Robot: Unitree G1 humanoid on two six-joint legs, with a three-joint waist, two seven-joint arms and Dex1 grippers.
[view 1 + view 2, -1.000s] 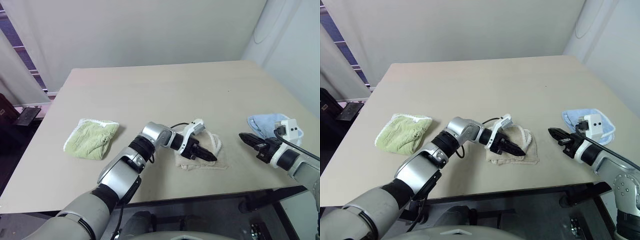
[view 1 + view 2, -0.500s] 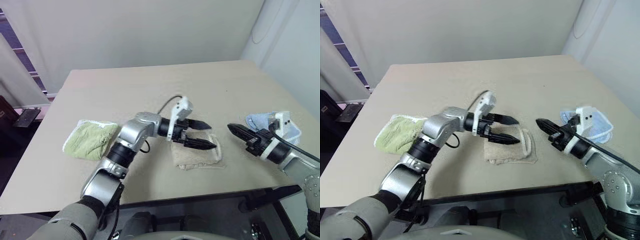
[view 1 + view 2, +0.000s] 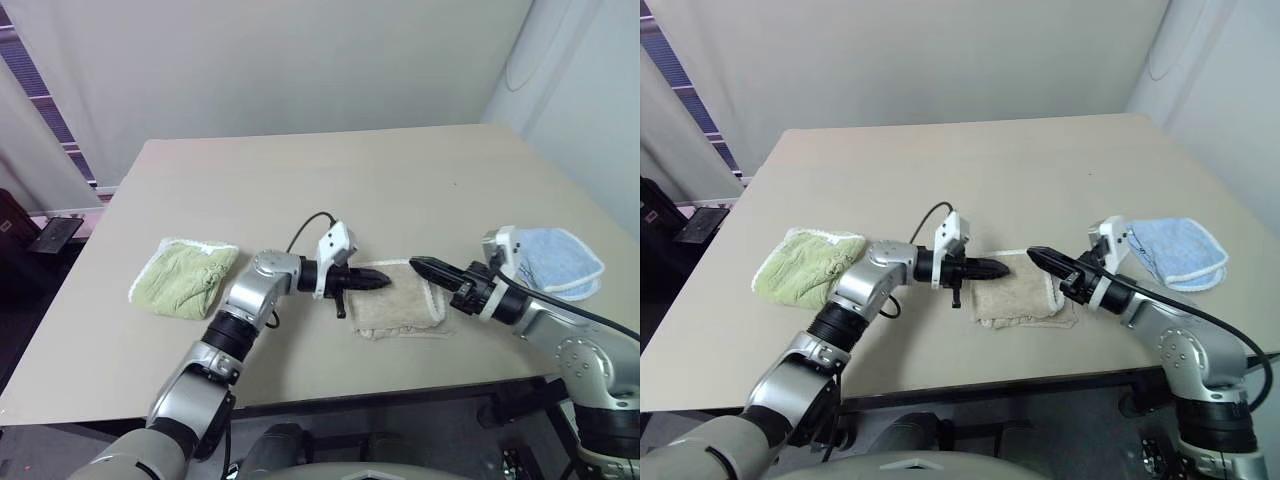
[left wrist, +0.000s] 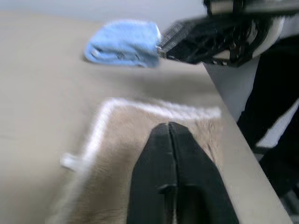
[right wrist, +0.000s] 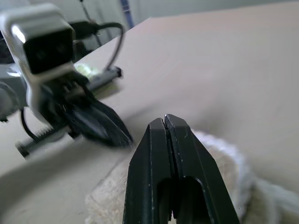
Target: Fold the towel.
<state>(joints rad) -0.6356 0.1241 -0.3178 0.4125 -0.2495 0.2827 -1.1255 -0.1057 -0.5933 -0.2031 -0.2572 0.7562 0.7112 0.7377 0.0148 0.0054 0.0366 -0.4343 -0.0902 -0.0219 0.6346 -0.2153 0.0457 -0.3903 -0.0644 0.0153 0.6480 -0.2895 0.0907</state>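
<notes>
You see the folded towel (image 3: 400, 300) near the tabletop's front edge; left gripper (image 3: 385, 282) and right gripper (image 3: 417, 265) both closed, holding nothing

Colours before me, item by item:

- Beige terry towel (image 3: 400, 305): plain tan nap, no print, bordered with white corded edging (image 4: 96, 135); a small white loop (image 4: 70, 161) at one side.
- Green folded terry towel (image 3: 183, 280): light lime, with a whitish trim along its edge.
- Light blue folded towel (image 3: 555, 260): pale blue, edged in white.
- Smooth tabletop (image 3: 330, 190): uniform pale beige, unpatterned.
- My left gripper (image 3: 385, 282): black fingers, white camera block behind, silver-grey arm.
- My right gripper (image 3: 416, 265): black fingers, white housing, grey arm.
</notes>
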